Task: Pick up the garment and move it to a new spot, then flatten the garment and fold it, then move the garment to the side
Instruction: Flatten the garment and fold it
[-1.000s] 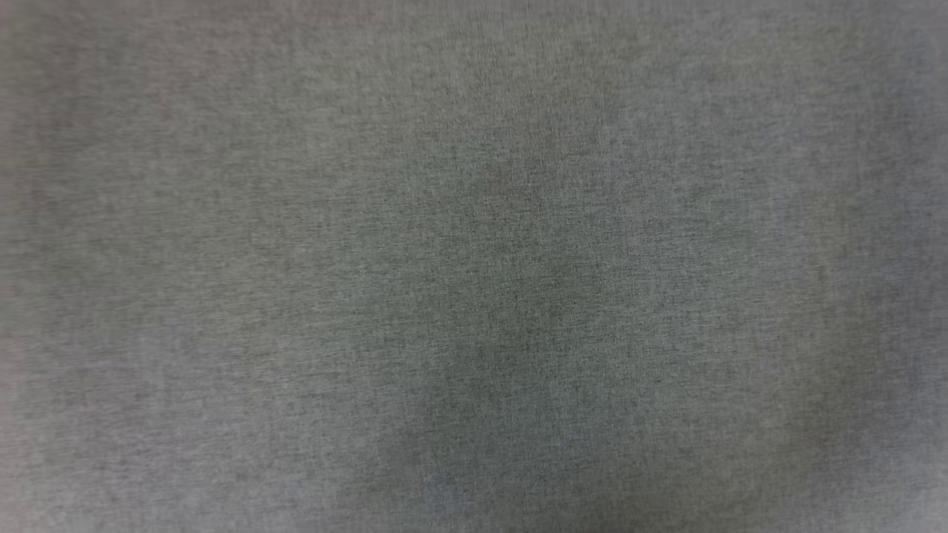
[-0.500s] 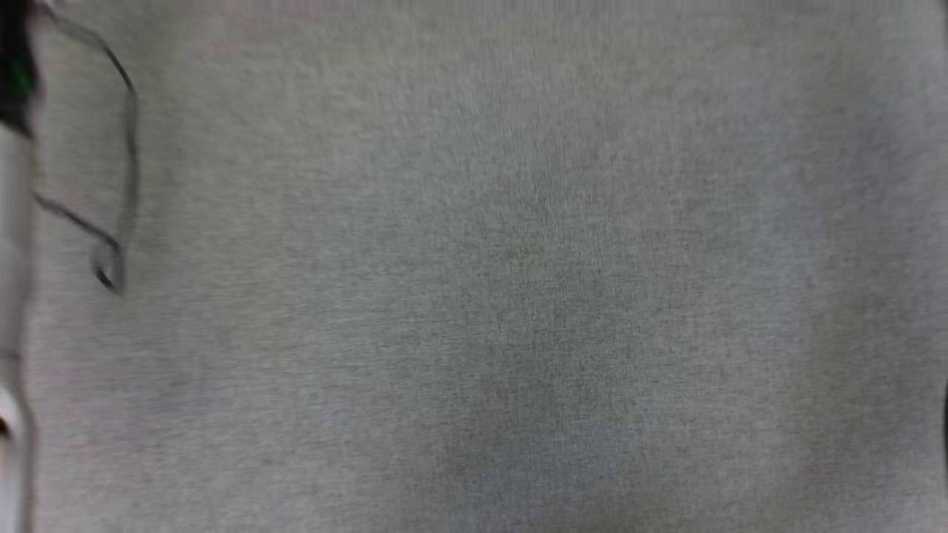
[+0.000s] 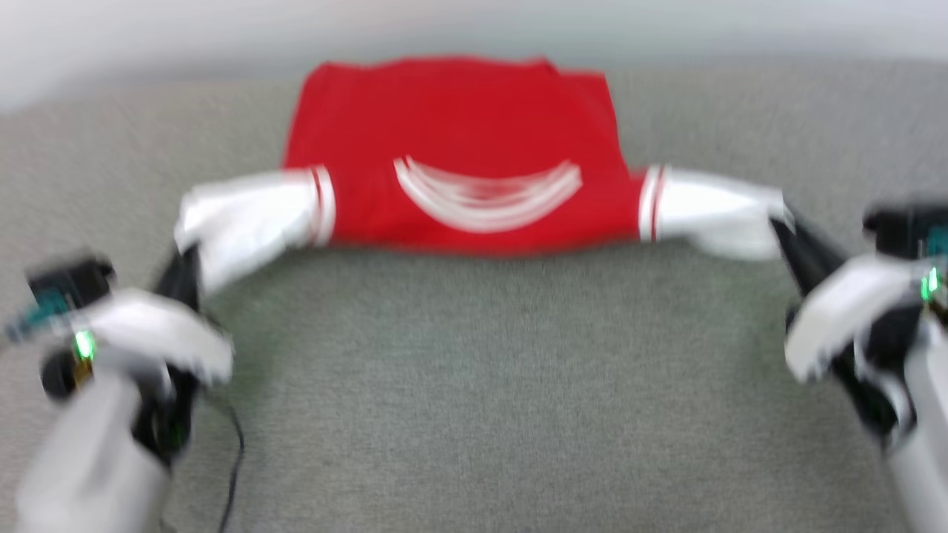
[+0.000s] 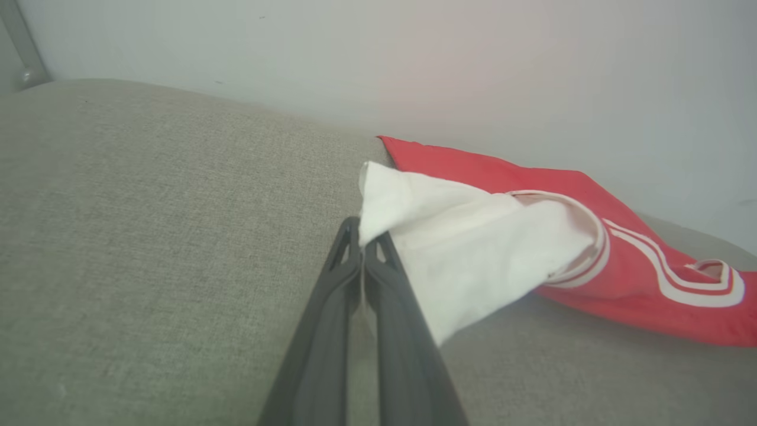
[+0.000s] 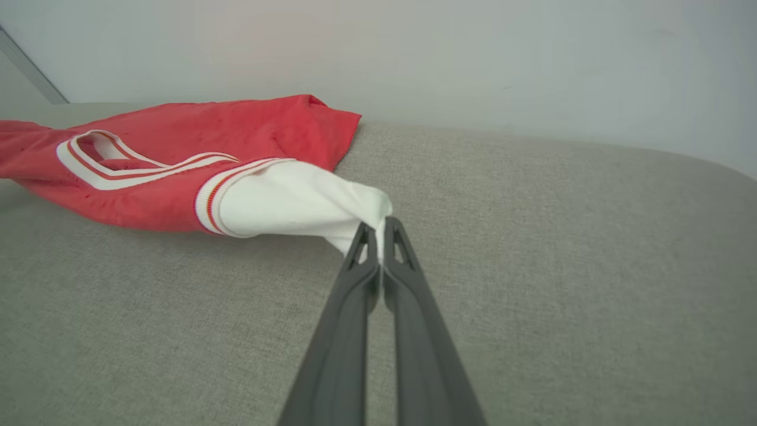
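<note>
Head view swung up, garment [image 3: 452,126] now visible

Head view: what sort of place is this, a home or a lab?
Likely a bare test space, though it could be a sofa seat: a wide grey fabric surface, a plain pale wall behind it, and one red jersey.

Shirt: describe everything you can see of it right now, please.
The shirt is red, in a soft jersey-like knit, with white short sleeves and red-and-white striped trim at the sleeve seams and the collar. It lies spread on the grey cloth surface, collar toward the robot, far edge near the pale wall. No lettering shows on the upturned side. The left gripper is shut on one sleeve tip, the right gripper on the other, both tips raised a little.
</note>
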Controlling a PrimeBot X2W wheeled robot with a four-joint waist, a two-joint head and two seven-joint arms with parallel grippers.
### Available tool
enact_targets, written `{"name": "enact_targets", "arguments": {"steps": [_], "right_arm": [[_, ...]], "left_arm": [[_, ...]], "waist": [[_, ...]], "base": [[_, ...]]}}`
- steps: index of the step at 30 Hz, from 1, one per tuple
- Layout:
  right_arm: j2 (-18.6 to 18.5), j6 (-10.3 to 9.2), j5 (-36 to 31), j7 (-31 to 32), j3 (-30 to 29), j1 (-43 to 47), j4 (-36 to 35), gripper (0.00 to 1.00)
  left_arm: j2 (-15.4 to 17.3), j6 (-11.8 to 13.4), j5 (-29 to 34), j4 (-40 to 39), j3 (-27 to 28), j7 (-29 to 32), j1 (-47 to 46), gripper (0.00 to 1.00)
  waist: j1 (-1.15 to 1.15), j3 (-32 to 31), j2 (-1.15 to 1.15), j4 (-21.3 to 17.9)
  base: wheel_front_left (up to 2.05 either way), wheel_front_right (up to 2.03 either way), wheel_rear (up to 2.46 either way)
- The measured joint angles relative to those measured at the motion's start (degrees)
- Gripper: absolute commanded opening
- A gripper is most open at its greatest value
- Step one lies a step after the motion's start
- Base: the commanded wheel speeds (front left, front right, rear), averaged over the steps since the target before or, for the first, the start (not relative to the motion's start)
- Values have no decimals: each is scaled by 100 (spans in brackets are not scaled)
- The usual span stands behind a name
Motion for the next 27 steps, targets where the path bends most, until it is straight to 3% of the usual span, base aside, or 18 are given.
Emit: {"name": "enact_targets", "arguments": {"steps": [6, 12, 17, 22, 24, 25, 26, 27], "right_arm": [[187, -1, 181, 428, -547, 1804, -733, 0], [606, -1, 103, 890, -1191, 3377, -1385, 0], [923, -1, -115, 1251, -1517, 4342, -1770, 0], [1161, -1, -530, 1716, -1651, 5015, -2130, 0], [1298, -2, -571, 1871, -1645, 5169, -2238, 44], [1324, -1, -602, 1927, -1627, 5204, -2295, 89], [1327, -1, -635, 1978, -1618, 5210, -2339, 100], [1330, -2, -636, 2008, -1594, 5208, -2387, 100]], "left_arm": [[199, 505, -77, -1129, -116, 290, 1667, 0], [512, 1171, -212, -2358, -176, 759, 3207, 0], [764, 1658, -265, -3122, -185, 1013, 4185, 0], [764, 1942, -297, -3548, -236, 1028, 4696, 0], [739, 2014, -259, -3618, -260, 1013, 4785, 0], [715, 2042, -249, -3648, -277, 989, 4795, 0], [692, 2049, -241, -3673, -287, 977, 4795, 0], [686, 2049, -230, -3684, -319, 980, 4793, 0]], "waist": [[-1, -724, 0, 65], [-2, -1264, 0, 116], [-2, -1501, 0, 151], [-1, -1585, 0, 190], [-1, -1605, 0, 202], [-1, -1612, 0, 213], [0, -1616, 0, 225], [0, -1620, 0, 239]], "base": [[0, 0, 0], [0, 0, 0], [0, 0, 0], [0, 0, 0], [0, 0, 0], [0, 0, 0], [0, 0, 0], [0, 0, 0]]}}
